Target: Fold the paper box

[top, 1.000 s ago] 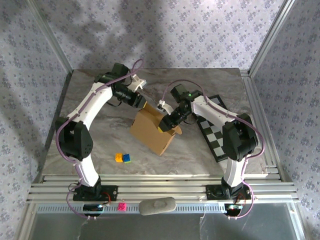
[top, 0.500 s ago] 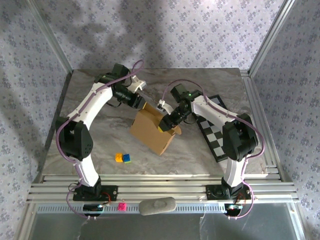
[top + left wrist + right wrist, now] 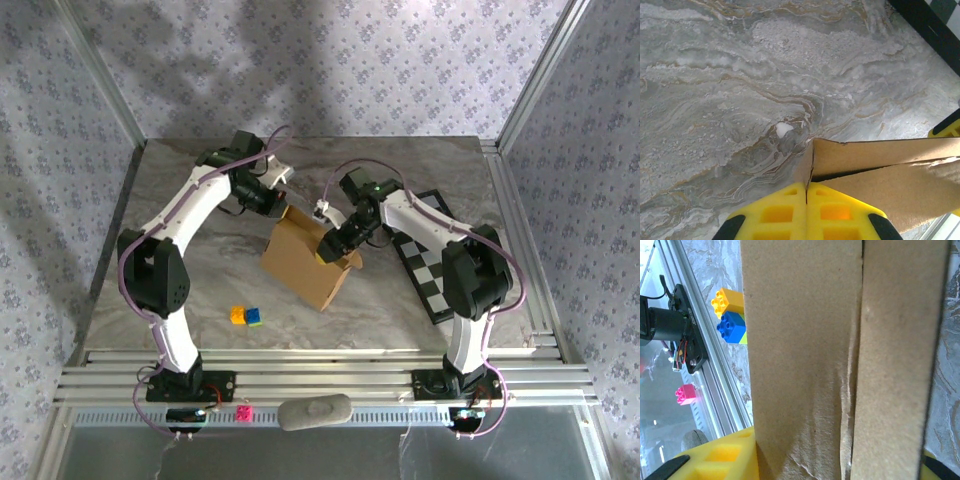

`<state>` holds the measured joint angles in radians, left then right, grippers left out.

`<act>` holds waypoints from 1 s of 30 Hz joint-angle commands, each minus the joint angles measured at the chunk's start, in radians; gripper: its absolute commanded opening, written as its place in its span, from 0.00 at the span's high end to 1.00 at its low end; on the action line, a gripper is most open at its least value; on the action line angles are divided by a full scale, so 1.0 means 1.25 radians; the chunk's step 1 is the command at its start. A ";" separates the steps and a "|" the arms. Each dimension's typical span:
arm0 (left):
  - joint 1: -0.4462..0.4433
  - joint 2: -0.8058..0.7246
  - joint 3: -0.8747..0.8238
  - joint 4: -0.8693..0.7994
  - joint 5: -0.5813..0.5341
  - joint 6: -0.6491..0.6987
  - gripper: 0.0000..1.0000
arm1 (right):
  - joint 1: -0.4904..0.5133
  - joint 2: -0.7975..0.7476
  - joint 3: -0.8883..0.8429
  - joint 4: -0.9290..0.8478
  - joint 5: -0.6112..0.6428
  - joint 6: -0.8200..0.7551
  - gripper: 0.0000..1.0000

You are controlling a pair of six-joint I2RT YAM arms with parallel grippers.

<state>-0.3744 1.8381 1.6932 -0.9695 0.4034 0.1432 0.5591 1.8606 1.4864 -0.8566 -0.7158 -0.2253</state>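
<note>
left gripper (image 3: 806, 189): fingers pressed together, tips against far corner of box (image 3: 300, 265) | right gripper (image 3: 330, 248): half spread, pinching box wall between both fingers

Tan die-cut cardboard paper box (image 3: 308, 255) sits mid-table on grey marbled tabletop (image 3: 200, 260). Black-and-white checkerboard (image 3: 428, 278) lies right of the box, apart from it. Yellow and blue toy bricks (image 3: 246, 316) lie before the box, to its left. Left gripper (image 3: 806, 187) is at the box's far corner. Right gripper (image 3: 325, 254) is on its right rim, wall seemingly between the fingers. Small pink brick (image 3: 243, 413) and grey oblong pad (image 3: 314, 411) lie well before the box.
</note>
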 commanded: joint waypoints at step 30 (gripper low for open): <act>-0.010 -0.122 -0.216 0.172 -0.058 -0.150 1.00 | -0.005 0.066 0.100 -0.007 0.098 0.012 0.57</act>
<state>-0.3763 1.7290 1.4574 -0.7307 0.3328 -0.0212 0.5610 1.9232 1.5700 -0.8875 -0.6544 -0.2214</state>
